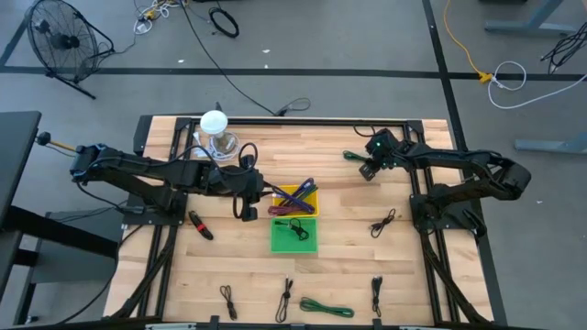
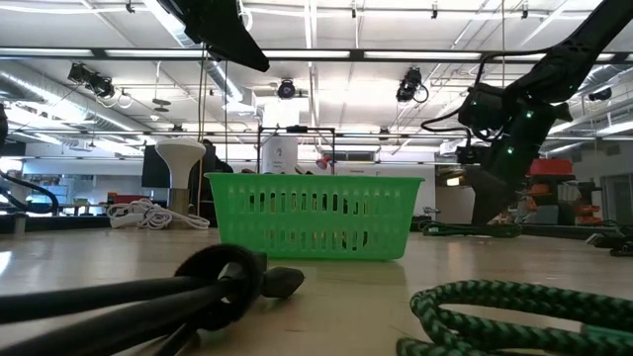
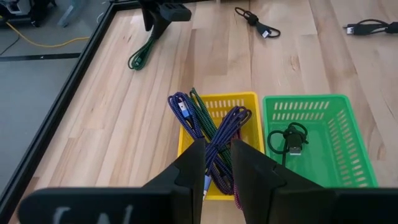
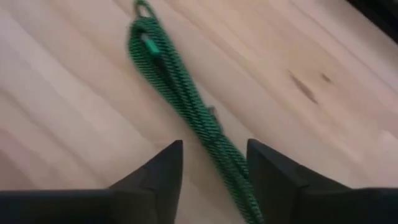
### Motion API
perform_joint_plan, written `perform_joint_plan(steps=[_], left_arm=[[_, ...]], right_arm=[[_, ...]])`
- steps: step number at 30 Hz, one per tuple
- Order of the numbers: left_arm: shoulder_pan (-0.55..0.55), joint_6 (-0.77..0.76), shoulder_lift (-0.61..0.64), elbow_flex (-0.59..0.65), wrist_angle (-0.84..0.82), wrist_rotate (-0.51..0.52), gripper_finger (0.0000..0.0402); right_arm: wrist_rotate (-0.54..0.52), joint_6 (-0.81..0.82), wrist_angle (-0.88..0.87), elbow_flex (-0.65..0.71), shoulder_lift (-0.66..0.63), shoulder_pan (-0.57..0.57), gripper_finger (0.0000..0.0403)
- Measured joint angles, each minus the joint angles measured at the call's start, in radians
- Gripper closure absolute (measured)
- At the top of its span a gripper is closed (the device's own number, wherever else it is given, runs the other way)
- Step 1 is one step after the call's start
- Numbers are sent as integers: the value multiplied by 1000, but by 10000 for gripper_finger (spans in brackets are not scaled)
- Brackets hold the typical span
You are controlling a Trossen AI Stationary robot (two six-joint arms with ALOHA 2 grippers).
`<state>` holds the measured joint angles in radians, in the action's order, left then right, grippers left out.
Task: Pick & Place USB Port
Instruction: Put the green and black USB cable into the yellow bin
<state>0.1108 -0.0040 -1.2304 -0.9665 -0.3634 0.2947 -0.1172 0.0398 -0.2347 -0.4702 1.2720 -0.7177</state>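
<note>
High view: right pincer (image 1: pixel 369 170) hovers over the green cable (image 1: pixel 353 157) near the surface's far right corner; left pincer (image 1: pixel 248 212) waits by the yellow basket (image 1: pixel 309 203). Right wrist view: fingers apart, straddling the cable without touching, nothing held; best lowered squarely, closing mid-bundle. Left wrist view: left pincer narrowly parted, empty.

Dark jointed arms, black cables, green light

the left gripper (image 1: pixel 248 213) is held over the table's middle, fingers narrowly parted, while the right gripper (image 1: pixel 367 170) is spread apart at the far right.
</note>
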Motion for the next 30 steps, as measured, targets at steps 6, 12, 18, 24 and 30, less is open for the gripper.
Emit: perform_joint_plan(steps=[6,12,18,24,30], left_arm=[[0,0,0,0,0,0,319],[0,0,0,0,0,0,319],[0,-1,0,0,0,0,319],[0,-2,0,0,0,0,319],[0,-2,0,0,0,0,319]], right_arm=[[-30,4,7,0,0,0,188],[-33,4,21,0,49,0,186],[-33,3,85,-5,148,0,187],[-46,5,106,-5,165,11,250],[-43,4,105,-4,167,11,384]])
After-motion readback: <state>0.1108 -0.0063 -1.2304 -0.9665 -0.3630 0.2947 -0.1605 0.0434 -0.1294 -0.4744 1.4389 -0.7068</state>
